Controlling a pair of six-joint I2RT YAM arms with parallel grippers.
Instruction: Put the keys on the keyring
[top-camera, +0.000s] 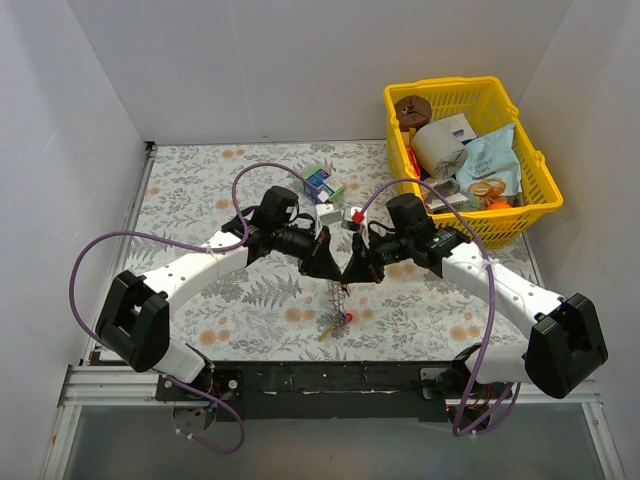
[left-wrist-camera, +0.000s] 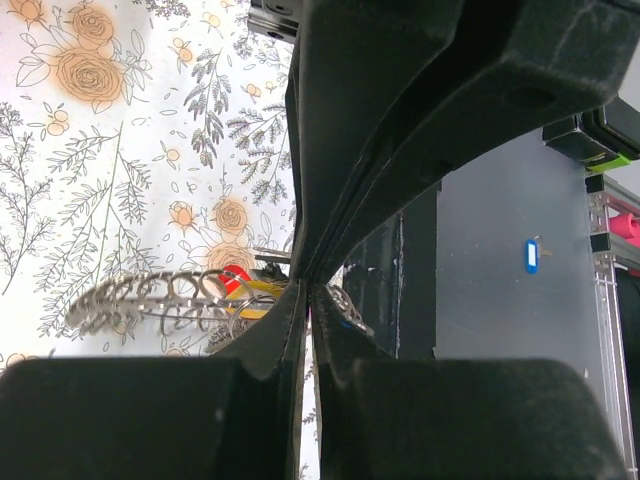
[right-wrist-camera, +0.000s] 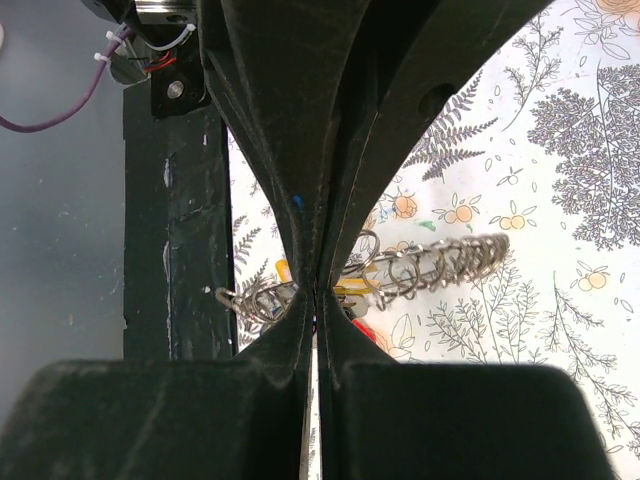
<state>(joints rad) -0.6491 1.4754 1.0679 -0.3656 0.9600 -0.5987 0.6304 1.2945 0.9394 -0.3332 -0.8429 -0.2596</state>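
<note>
The keyring shows as a row of linked grey metal rings, running down the floral mat below the two gripper tips. The keys bunch at its near end; a red head and yellow heads show among the rings. My left gripper is shut, its tips pinched at the rings. My right gripper is shut at the same spot. The two grippers meet tip to tip over the mat's middle, left and right. The fingers hide exactly what is pinched.
A yellow basket of packets and a brown disc stands at the back right. A blue-green carton lies just behind the grippers. The black frame rail runs along the near edge.
</note>
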